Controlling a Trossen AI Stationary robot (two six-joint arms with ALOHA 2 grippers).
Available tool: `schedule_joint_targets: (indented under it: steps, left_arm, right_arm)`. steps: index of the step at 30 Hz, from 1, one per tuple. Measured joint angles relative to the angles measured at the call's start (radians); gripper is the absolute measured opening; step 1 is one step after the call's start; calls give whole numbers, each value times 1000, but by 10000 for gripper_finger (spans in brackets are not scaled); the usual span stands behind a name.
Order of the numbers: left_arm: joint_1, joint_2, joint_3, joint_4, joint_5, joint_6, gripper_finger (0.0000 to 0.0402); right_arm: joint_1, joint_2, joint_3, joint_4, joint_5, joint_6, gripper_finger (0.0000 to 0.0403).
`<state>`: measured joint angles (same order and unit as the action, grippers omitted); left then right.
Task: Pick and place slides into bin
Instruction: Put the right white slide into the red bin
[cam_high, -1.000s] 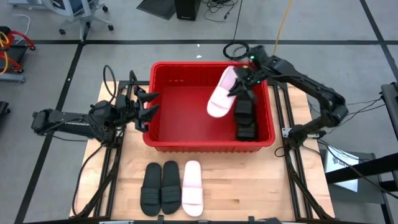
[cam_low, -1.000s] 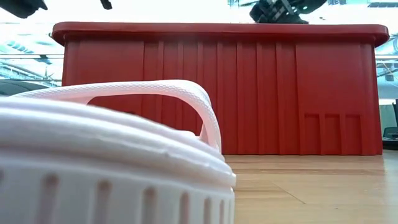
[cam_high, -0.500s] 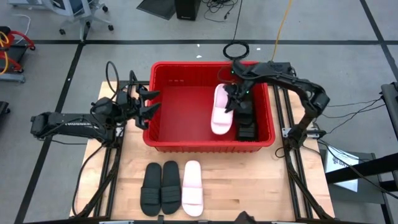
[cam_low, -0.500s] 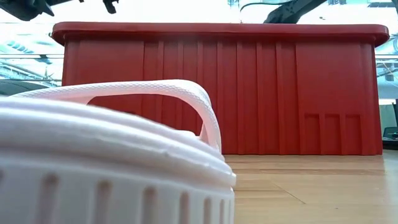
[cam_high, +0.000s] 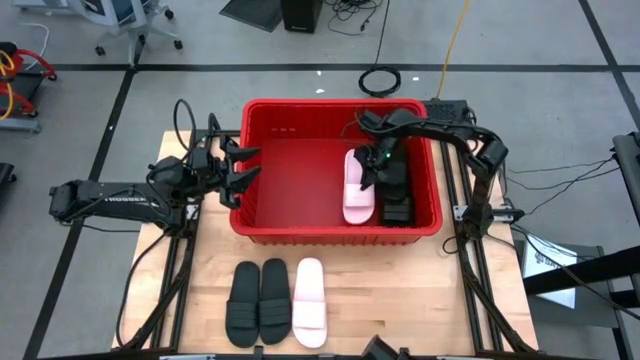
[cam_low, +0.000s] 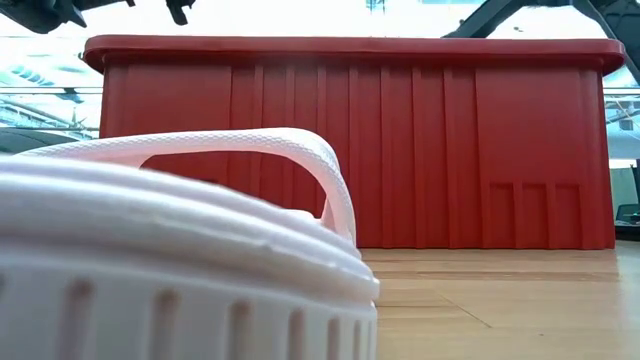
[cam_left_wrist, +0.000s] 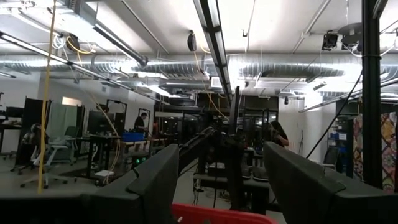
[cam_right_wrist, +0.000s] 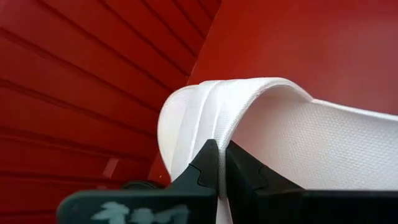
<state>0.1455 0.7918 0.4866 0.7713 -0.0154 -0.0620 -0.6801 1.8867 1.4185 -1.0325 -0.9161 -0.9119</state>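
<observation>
The right pincer (cam_high: 372, 166) is down inside the red bin (cam_high: 270, 222), its fingers (cam_right_wrist: 214, 163) pressed tight on the ribbed strap of a white slide (cam_high: 358, 187). In the high view that slide lies along the bin floor toward the right wall, just beside two black slides (cam_high: 396, 190) already lying there one behind the other. The step in hand looks like the end of a placement: the slide is down in the bin, but the grip on it is not yet let go.

The next move calls for spreading those fingers so the strap slips free, then lifting straight up clear of the thick rim before swinging out toward the front of the wooden surface (cam_high: 400, 300). Three slides remain there, side by side: two black ones (cam_high: 258, 302) and one white slide on the surface (cam_high: 309, 301), whose strap fills the near part of the low view.

The left pincer (cam_high: 238, 170) waits at the bin's left wall, held well above the rim, with its fingers (cam_left_wrist: 155, 180) spread and nothing between them
</observation>
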Motion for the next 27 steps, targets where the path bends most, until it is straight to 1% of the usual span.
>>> schedule_joint_targets:
  steps: [9, 13, 19, 23, 27]
  left_arm:
    - [0, 0, 0, -6, 0, -5, 241]
    - [0, 0, 0, -6, 0, -17, 241]
    - [0, 0, 0, -6, 0, -31, 241]
    - [0, 0, 0, -7, 0, -32, 241]
    - [0, 0, 0, -11, 0, -39, 241]
  right_arm:
    - [62, 69, 0, -46, 7, 2, 0]
    - [91, 72, -1, -45, 58, 31, 0]
    - [101, 72, -1, -40, 61, 75, 2]
    - [100, 72, -1, -36, 104, 139, 9]
    - [102, 72, -1, -35, 106, 167, 10]
